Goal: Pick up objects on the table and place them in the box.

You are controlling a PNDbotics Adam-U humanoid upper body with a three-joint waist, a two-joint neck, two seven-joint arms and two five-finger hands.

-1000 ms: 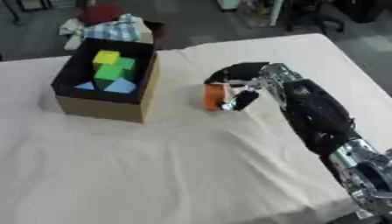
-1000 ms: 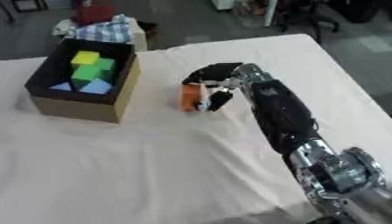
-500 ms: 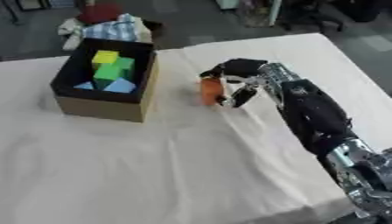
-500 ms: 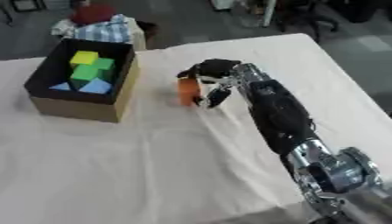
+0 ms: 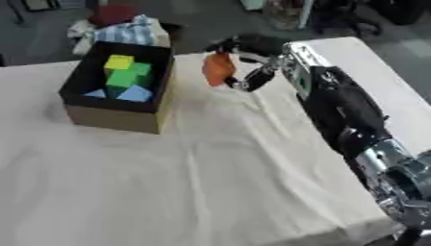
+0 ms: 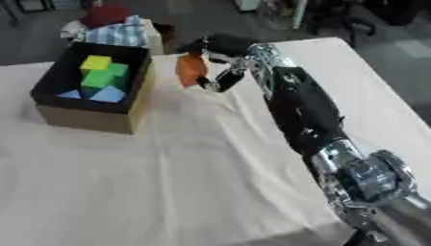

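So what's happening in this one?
The right robot hand holds an orange block, fingers curled round it, above the cloth-covered table, just right of the box. The box holds yellow, green and blue blocks. The orange one is not in yet. No left hand shows.

The right arm (image 5: 341, 103) comes in from the lower right and stretches forward and leftward, its right hand (image 5: 244, 50) raised above the surface with fingers (image 5: 252, 77) and thumb curled round an orange block (image 5: 219, 68).
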